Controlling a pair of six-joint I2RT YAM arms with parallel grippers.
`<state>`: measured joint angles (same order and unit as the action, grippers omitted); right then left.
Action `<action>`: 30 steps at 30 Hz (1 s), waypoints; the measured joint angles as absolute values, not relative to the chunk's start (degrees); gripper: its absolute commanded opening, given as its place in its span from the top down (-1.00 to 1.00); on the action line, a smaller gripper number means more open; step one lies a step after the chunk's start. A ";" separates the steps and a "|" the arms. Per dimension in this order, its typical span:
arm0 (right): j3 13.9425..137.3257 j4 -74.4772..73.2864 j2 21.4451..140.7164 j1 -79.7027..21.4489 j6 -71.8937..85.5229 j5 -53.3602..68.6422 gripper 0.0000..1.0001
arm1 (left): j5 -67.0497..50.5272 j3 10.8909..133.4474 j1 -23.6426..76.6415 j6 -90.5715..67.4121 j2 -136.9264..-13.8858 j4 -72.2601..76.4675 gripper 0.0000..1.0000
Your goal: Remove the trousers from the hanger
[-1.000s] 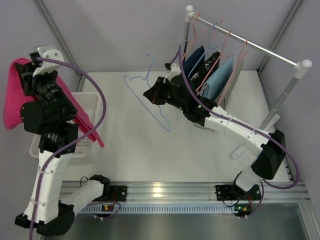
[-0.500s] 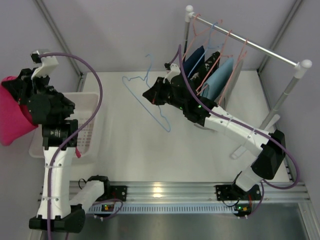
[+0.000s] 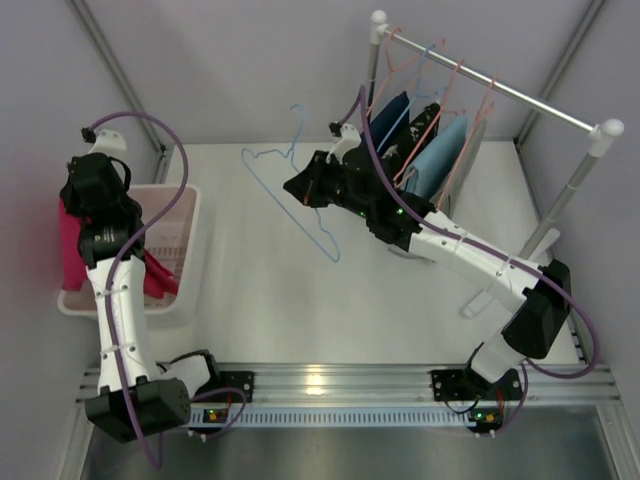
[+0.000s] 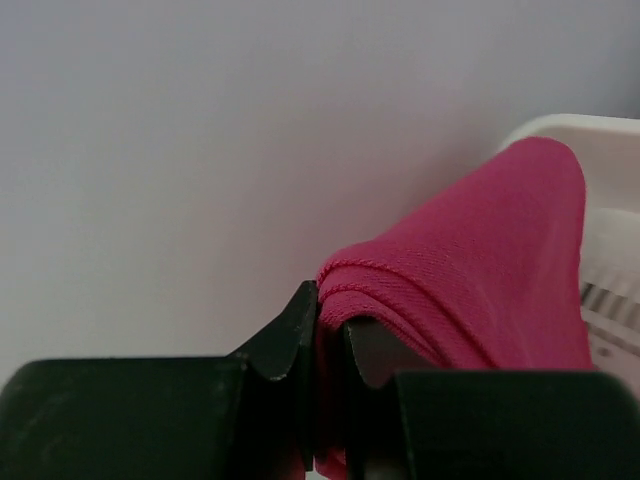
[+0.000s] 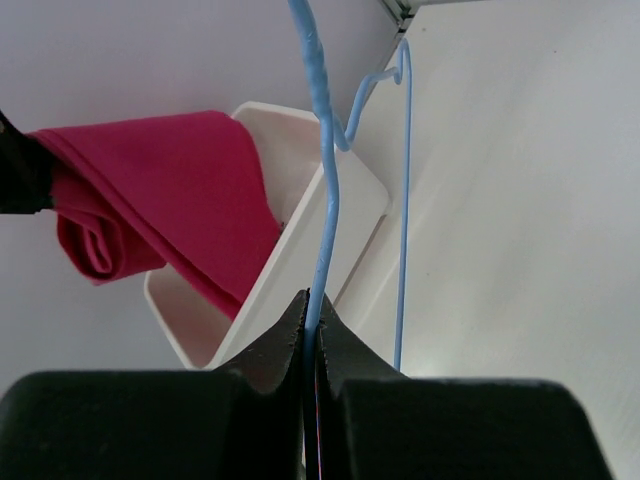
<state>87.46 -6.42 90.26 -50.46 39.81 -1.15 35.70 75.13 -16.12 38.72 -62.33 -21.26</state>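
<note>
Top external view, from above and behind my two arms. My left gripper (image 3: 78,208) was raised over the left edge of the table (image 3: 260,290), above a pale basket (image 3: 187,222) that stood on the table's far left. Bright pink trousers (image 3: 70,250) hung from that gripper into the basket, with one fold lying against the basket's near right wall. My right arm reached across toward the far middle of the table, where my right gripper (image 3: 297,189) held the light-blue wire hanger (image 3: 318,240) in the air. The hanger was bare and well apart from the trousers. At the far right stood a clothes rail (image 3: 520,95) carrying salmon-pink hangers (image 3: 440,108) with dark and light-blue garments.

Left wrist view. My left gripper (image 4: 330,320) was clenched on a folded edge of the trousers (image 4: 480,260), the pink cloth pinched between both fingers. The basket's white rim (image 4: 590,125) showed at the right, behind the cloth.

Right wrist view. My right gripper (image 5: 313,310) was clamped on the hanger's thin blue wire (image 5: 325,200), which rose straight up from between the fingers. Beyond it, to the left, the trousers (image 5: 170,200) draped into the basket (image 5: 340,220).
</note>
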 measured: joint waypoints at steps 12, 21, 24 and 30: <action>87.48 -6.48 90.94 -50.35 39.97 -1.17 1.00 | 20.49 74.30 -16.12 19.62 -71.29 -31.73 0.77; 86.83 -6.90 88.90 -50.09 36.95 -1.04 1.00 | 13.96 75.75 -16.88 10.79 -76.51 -36.91 -0.65; 85.71 -7.33 85.36 -50.09 35.44 -0.08 1.00 | 9.85 80.16 -18.22 8.29 -77.56 -41.69 -0.98; 82.43 -7.70 73.97 -50.04 31.16 2.81 1.00 | 1.50 89.43 -18.83 6.79 -74.78 -47.29 -0.98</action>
<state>82.43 -7.70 73.97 -50.04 31.16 2.81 1.50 89.43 -18.83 6.79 -74.78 -47.29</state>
